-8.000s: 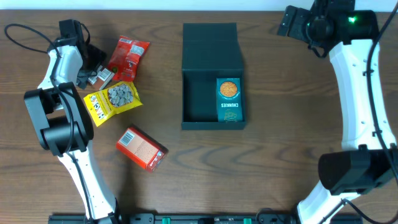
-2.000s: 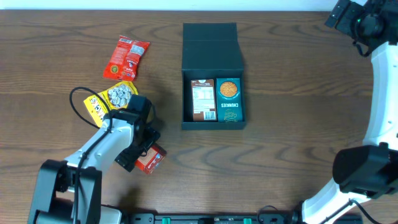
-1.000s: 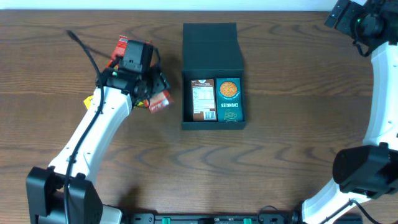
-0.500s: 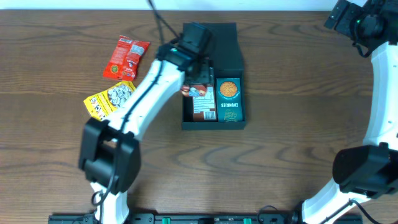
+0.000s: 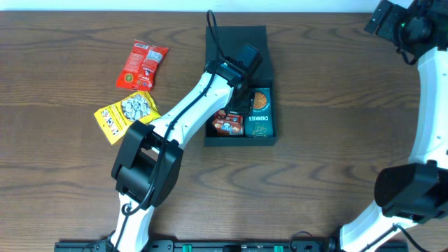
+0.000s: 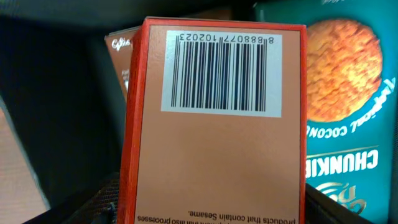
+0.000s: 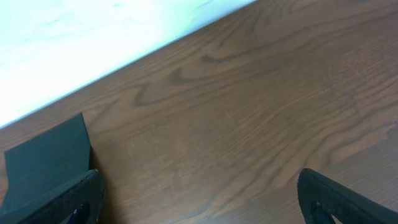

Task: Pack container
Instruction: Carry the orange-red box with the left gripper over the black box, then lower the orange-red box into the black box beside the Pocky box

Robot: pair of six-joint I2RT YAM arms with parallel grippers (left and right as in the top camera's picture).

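Note:
The container (image 5: 241, 141) is a dark teal-black box in the middle of the table, its flap lid (image 5: 231, 40) open toward the back. Inside it, a teal snack packet (image 5: 260, 113) lies on the right. My left gripper (image 5: 234, 106) reaches into the container and is shut on a red snack box (image 5: 227, 124), held over a brown packet. In the left wrist view the red box (image 6: 214, 143) fills the frame, barcode side up, with the teal packet (image 6: 342, 93) to its right and the brown packet's edge (image 6: 119, 59) behind. My right gripper (image 7: 199, 199) is open and empty.
A red snack packet (image 5: 143, 64) and a yellow snack packet (image 5: 126, 113) lie on the table to the left of the container. My right arm (image 5: 402, 21) is at the far right corner. The lid's corner (image 7: 43, 162) shows in the right wrist view.
My left gripper carried the red box from the table's left side over to the container and down into its left half, over the brown packet. The right arm has moved a little to the right.

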